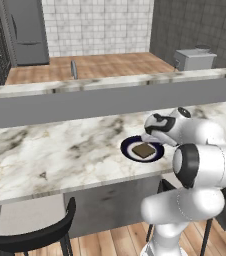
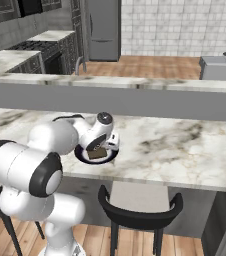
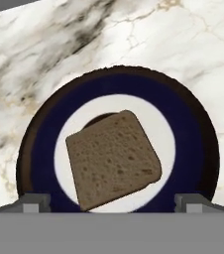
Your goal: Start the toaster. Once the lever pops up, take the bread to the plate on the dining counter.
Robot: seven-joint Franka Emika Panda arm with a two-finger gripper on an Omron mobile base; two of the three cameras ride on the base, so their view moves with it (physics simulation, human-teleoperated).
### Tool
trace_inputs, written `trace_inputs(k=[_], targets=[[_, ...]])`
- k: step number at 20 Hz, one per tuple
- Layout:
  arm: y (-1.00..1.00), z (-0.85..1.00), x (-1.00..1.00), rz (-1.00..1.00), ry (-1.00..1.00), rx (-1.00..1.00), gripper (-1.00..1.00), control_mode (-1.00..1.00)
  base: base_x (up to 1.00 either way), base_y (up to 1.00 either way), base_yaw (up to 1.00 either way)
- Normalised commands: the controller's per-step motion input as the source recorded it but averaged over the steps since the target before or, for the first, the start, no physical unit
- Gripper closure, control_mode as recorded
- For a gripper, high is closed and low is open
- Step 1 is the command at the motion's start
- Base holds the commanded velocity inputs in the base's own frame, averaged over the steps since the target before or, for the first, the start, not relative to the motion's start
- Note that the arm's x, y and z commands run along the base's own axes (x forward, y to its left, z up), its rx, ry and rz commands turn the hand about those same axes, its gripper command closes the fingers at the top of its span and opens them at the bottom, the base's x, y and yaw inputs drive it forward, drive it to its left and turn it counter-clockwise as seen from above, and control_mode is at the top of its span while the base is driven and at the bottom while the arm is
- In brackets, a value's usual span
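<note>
Hand view looks straight down on the bread (image 3: 113, 159), lying flat in the white middle of the plate (image 3: 193, 129), with the gripper (image 3: 112, 202) spread wide above it and holding nothing. Left base view shows what that one hides: the plate (image 1: 130, 150) sits close to the near edge of the worktop (image 1: 50, 150), with lots of bare marble toward nine o'clock. A black chair (image 2: 140, 215) stands just below that edge.

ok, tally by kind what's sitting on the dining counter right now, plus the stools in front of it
Bread: 1, lying flat on the plate
Plate: 1, on the dining counter
Black stools: 2, both showing in each base view
Total: 4
</note>
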Motion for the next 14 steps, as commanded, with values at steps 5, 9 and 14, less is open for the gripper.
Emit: trace_inputs(k=[5,9,14], targets=[[0.00,0.51,-0.34,-0.03,0.13,-0.02,-1.00,-1.00,0.00,0.00,0.00],[0.01,0.61,-0.35,-0.04,0.13,0.00,-1.00,-1.00,0.00,0.00,0.00],[0.04,0.48,-0.55,-0.05,0.05,-0.03,-1.00,-1.00,0.00,0.00,0.00]])
